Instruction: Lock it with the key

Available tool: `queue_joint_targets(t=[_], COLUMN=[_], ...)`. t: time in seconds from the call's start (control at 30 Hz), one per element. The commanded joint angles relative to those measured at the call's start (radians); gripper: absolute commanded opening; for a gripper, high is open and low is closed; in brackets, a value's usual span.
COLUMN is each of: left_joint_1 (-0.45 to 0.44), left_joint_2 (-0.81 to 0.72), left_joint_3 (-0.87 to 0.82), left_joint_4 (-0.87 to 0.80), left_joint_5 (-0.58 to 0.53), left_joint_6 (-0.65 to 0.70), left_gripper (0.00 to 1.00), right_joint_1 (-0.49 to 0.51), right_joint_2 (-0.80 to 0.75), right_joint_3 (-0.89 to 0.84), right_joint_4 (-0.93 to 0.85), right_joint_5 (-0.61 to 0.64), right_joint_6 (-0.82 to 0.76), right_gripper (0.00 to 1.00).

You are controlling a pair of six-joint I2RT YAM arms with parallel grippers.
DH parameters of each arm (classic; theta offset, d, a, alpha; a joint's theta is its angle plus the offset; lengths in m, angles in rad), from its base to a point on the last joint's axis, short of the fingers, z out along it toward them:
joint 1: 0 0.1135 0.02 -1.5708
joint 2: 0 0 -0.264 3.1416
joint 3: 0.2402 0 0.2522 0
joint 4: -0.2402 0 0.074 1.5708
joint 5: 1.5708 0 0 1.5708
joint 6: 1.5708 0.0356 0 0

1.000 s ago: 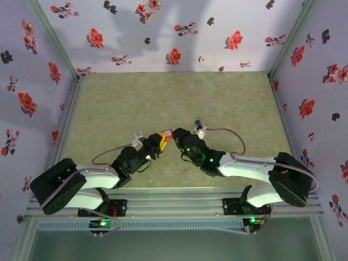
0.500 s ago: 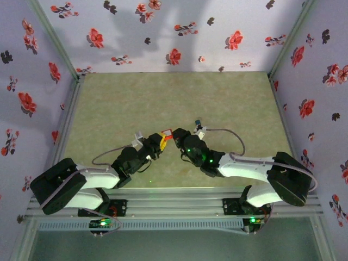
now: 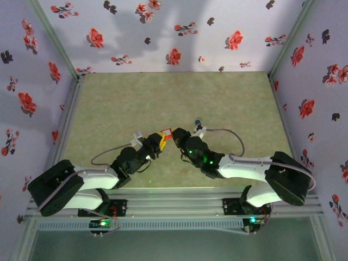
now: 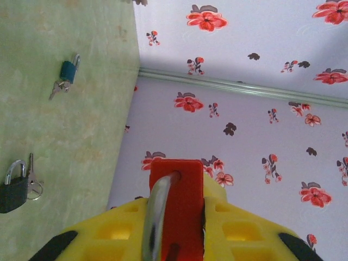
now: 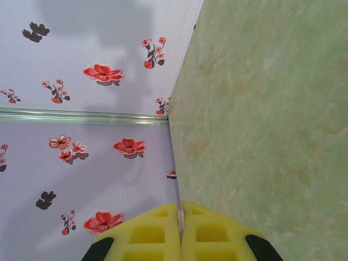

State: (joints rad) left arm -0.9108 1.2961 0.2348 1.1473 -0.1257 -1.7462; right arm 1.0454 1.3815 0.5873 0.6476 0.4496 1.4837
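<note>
The lock (image 3: 166, 136), red-orange with a pale label, is gripped at the tip of the left hand (image 3: 161, 140) over the middle of the green worktop (image 3: 174, 98). The right hand (image 3: 178, 136) is seen just beside the lock. The worktop is enclosed by flowered walls (image 3: 163, 32).

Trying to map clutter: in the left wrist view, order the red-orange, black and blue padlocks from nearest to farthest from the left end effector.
1. Red-orange squarish padlock: clamped in the left end effector.
2. Black padlock with keys: on the green table, lower left.
3. Blue padlock with keys: on the table, upper left.
</note>
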Motion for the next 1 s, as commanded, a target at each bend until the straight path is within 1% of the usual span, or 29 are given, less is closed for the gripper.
queue_joint_targets(t=[0.0,0.27,0.67,0.8,0.97], left_joint_1=[-0.020,-0.026,-0.028,-0.028,-0.028], left_joint_2=[-0.027,-0.027,-0.041,-0.040,-0.040], left_joint_3=[0.013,0.018,0.012,0.009,0.009], left_joint_4=[0.051,0.052,0.051,0.049,0.048], left_joint_5=[0.026,0.023,0.018,0.016,0.013], left_joint_6=[0.052,0.074,0.091,0.093,0.094], left_gripper=[0.00,0.00,0.00,0.00,0.00], right_joint_1=[0.002,-0.002,-0.014,-0.016,-0.018], right_joint_2=[0.026,0.060,0.091,0.107,0.125], right_joint_3=[-0.012,-0.030,-0.043,-0.056,-0.057], right_joint_4=[0.019,0.103,0.134,0.184,0.203], right_joint_5=[0.021,0.027,0.015,0.013,0.003], right_joint_6=[-0.070,-0.075,-0.053,-0.057,-0.054], right_gripper=[0.00,0.00,0.00,0.00,0.00])
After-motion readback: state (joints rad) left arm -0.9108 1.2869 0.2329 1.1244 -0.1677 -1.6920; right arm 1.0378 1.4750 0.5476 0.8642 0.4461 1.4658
